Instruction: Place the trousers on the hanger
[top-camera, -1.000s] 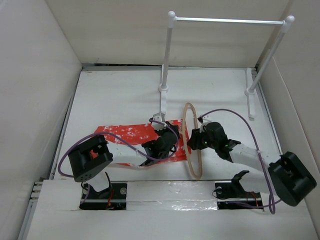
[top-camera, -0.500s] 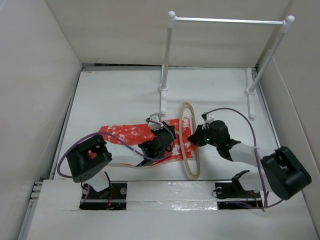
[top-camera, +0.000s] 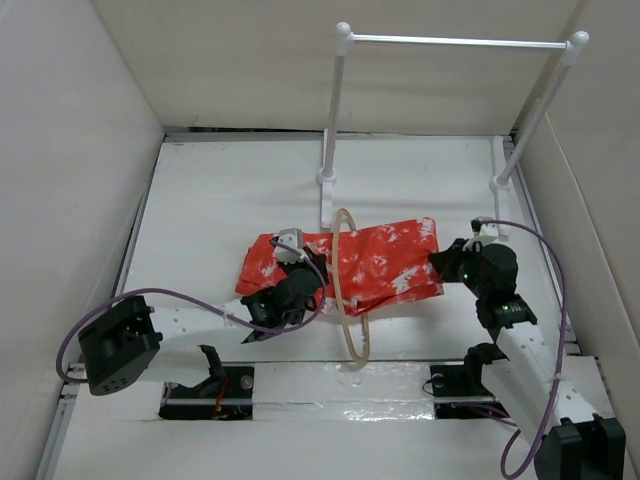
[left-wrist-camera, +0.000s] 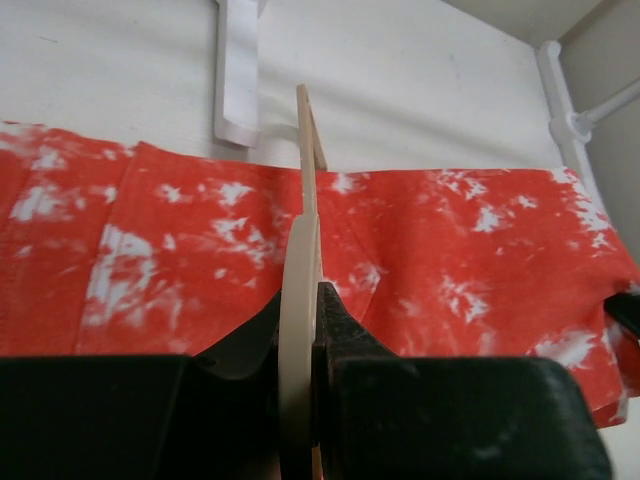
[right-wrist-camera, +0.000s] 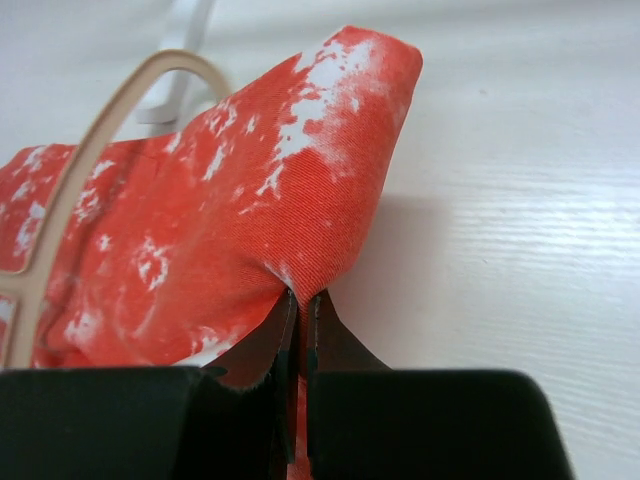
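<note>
1. trousers (top-camera: 385, 262) lie spread on the middle of the white table (top-camera: 220, 190), just in front of the left post foot of the white rail (top-camera: 455, 42); red-orange, white blotches
2. cloth runs left to right across the hanger (top-camera: 345, 300), some on each side, looks threaded through the hanger's opening
3. hanger stands on edge, tilted, long axis near to far, its near end sticks out past the cloth's near edge
4. left gripper (left-wrist-camera: 300, 315) clamped on the hanger's thin edge, a finger pressed to each face, trousers behind it
5. right gripper (right-wrist-camera: 298, 300) pinched tight on the right end of the trousers, cloth pulled up into a peak off the table
6. purple cables (top-camera: 180, 297) loop off both arms
</note>
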